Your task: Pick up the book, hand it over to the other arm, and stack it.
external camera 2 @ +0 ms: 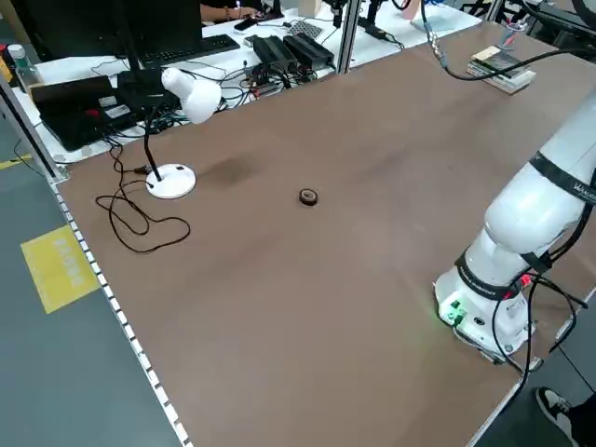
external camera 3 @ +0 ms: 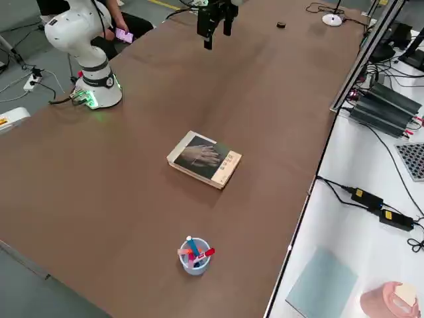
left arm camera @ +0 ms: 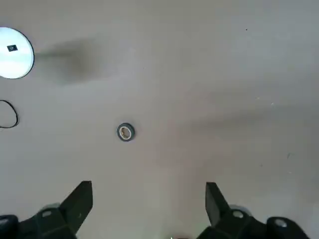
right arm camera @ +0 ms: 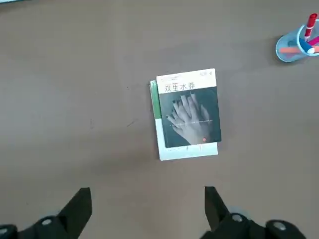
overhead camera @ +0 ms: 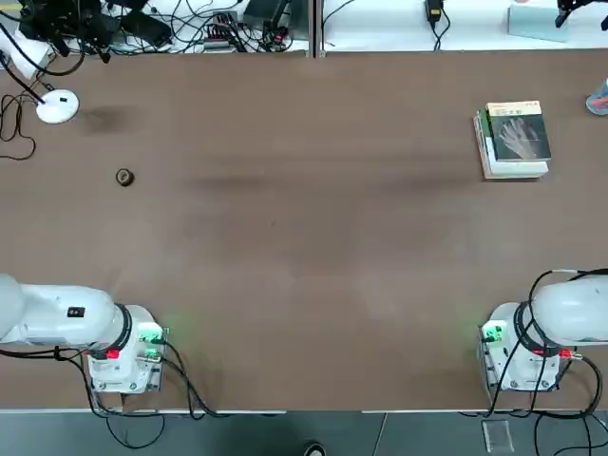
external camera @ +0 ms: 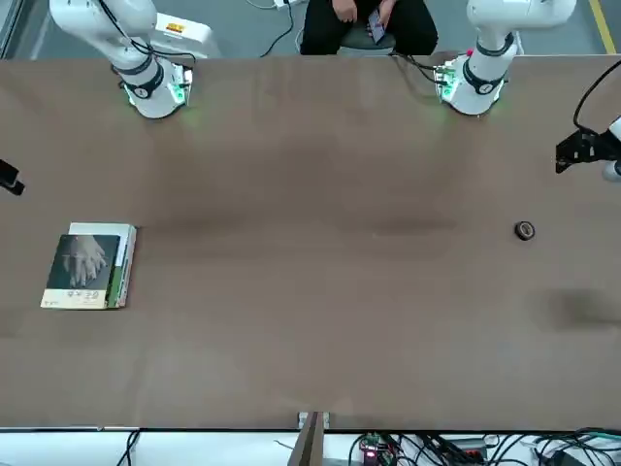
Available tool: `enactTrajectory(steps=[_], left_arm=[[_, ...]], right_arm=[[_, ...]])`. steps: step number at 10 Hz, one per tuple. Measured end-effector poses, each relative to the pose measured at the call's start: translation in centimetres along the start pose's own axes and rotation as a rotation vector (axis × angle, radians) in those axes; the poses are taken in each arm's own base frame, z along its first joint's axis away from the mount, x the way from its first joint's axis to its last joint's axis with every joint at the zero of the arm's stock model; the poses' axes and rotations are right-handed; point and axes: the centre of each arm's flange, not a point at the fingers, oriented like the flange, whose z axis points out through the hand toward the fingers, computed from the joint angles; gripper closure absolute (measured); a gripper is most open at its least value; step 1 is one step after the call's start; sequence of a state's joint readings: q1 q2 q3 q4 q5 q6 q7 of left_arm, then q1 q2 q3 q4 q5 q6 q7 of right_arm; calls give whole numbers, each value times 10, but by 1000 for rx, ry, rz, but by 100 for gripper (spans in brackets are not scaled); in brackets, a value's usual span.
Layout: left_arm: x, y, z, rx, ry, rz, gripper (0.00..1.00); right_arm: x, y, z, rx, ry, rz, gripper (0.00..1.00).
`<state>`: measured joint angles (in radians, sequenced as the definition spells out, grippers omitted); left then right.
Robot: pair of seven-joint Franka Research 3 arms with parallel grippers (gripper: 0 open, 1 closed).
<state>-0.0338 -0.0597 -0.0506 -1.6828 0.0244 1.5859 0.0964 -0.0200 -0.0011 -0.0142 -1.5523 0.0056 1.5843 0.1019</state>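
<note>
Pen cup (right arm camera: 299, 44) beside book (right arm camera: 189, 109) in right wrist view; both end effectors (right arm camera: 144, 209) (left arm camera: 148, 206) released.

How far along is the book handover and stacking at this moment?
The dark book already lies flat on top of the green-and-white book, on the table on the robot's right, so the stack looks done. Nothing is in hand: the right gripper hangs open above the books, and the left gripper hangs open over bare table near a small ring. Nothing visible is left.
</note>
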Motion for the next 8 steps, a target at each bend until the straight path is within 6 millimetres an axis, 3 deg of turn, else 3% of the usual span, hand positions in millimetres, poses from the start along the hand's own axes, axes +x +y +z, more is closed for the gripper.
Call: enactTrajectory(steps=[5,8], left_arm=[[0,0,0,0,0,0,0],[0,0,0,0,0,0,0]], right_arm=[[-3,-2,2,-6,-22,-4,0],[-6,-13,-2,-31,-26,-30,0]])
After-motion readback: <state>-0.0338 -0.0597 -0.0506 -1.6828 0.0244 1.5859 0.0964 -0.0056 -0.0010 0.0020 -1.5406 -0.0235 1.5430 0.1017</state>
